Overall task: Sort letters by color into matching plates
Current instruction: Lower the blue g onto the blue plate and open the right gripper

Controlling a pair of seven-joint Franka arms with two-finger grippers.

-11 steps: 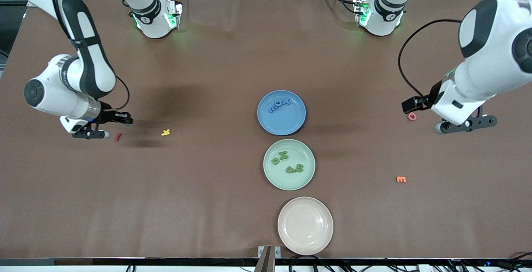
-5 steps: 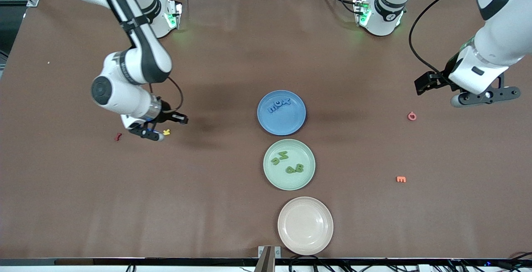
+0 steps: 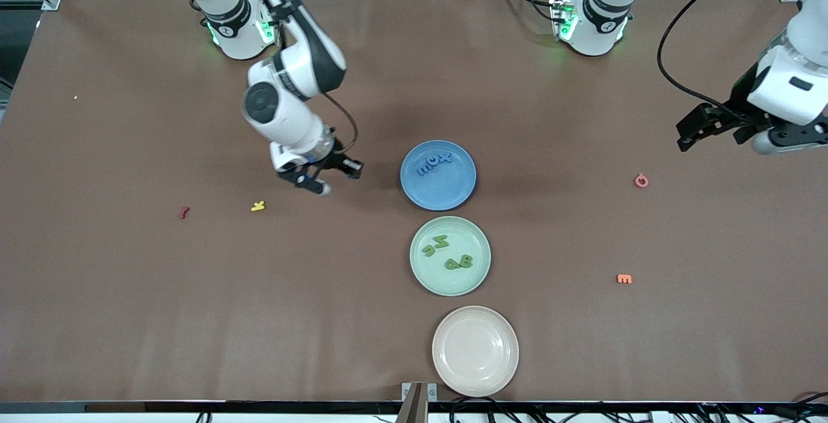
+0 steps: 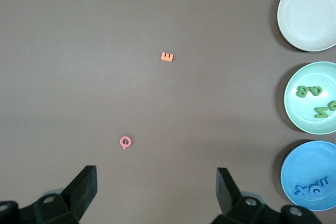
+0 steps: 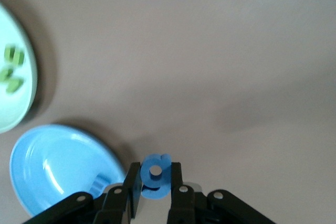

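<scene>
Blue letter (image 5: 155, 176) sits pinched in the right pincer (image 3: 321, 184), which hangs over bare surface (image 3: 129, 293) just beside the blue plate (image 3: 453, 193). Three blue letters (image 3: 433, 163) lie in that plate; four green letters (image 3: 447, 251) lie in the green plate (image 3: 427, 277). Left pincer (image 4: 157, 195) gapes wide, empty, over the pink piece (image 4: 125, 142).

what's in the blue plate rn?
The blue plate holds a clump of blue letters near its rim; they overlap, so the count is unclear. One more blue piece is pinched in the right gripper, not yet in.
</scene>
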